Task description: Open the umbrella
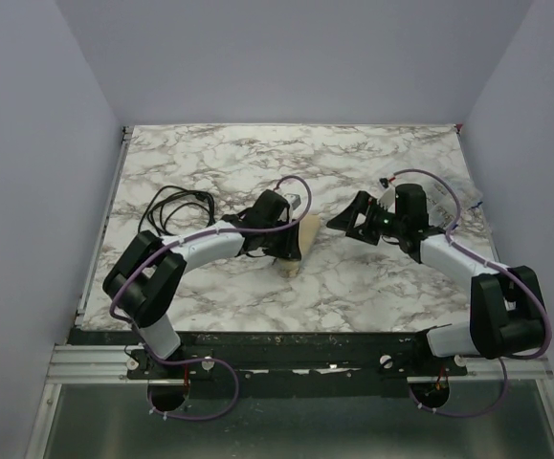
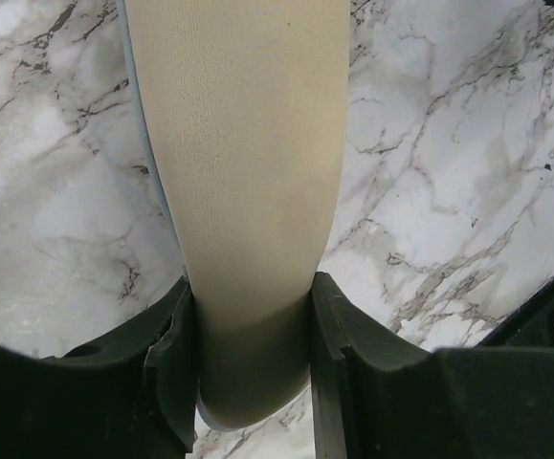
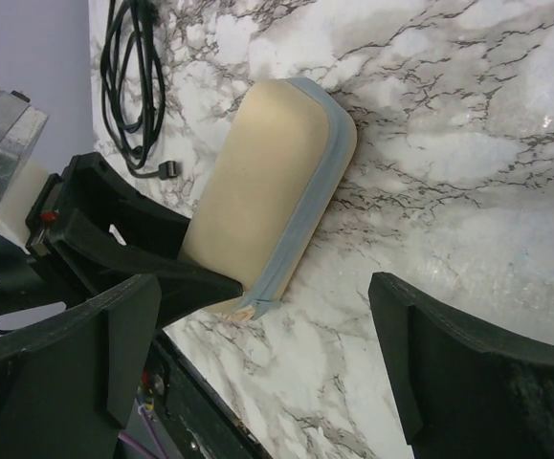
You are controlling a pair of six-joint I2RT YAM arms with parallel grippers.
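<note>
A pale oval case (image 2: 243, 172) on the marble table (image 2: 468, 143), mid-frame from above, is clamped by the left claw (image 2: 254, 378), the right claw (image 3: 267, 316) is held wide beside it, and no umbrella is seen, so opening is judged unstarted.

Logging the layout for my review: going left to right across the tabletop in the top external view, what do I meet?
The black cable, then the beige case, then the right gripper.
</note>
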